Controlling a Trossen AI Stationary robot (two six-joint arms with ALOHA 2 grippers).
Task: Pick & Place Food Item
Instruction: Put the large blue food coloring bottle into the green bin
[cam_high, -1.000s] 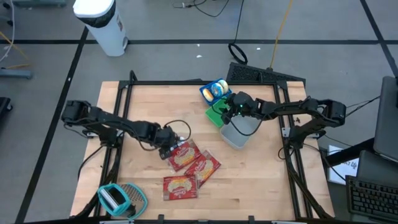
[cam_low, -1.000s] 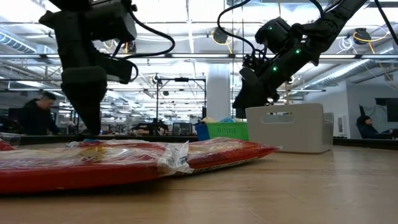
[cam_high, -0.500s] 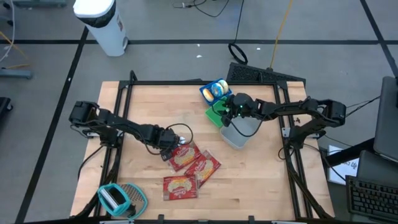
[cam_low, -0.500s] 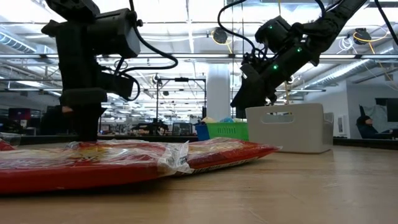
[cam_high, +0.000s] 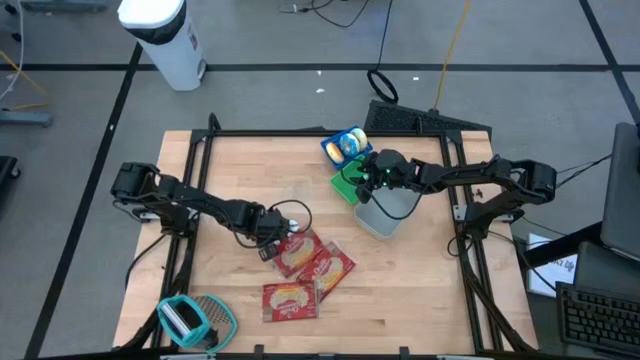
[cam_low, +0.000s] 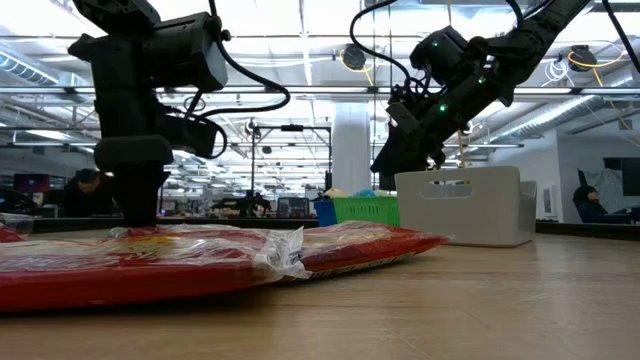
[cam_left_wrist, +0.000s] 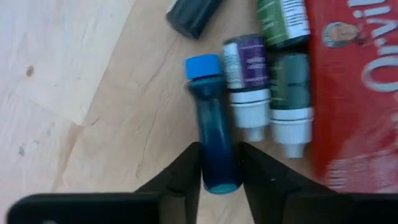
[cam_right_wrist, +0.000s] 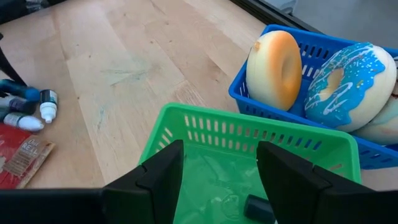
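- Your left tool (cam_left_wrist: 219, 163) was low on the surface (cam_high: 240, 170), its two fingers clamped on the blue-capped tube (cam_left_wrist: 213, 124) at its bottom end.
- Tube's long axis ran straight out from the tool, cap at the far end; it lay just beside two white-capped tubes (cam_left_wrist: 264, 93) and the red packets (cam_high: 300, 262).
- Left arm was the nearer by far.
- Your right tool (cam_right_wrist: 220, 167) hung spread, holding nothing, over the green basket (cam_right_wrist: 249, 155), well apart, next to the blue basket (cam_right_wrist: 348, 143) w/ donuts.
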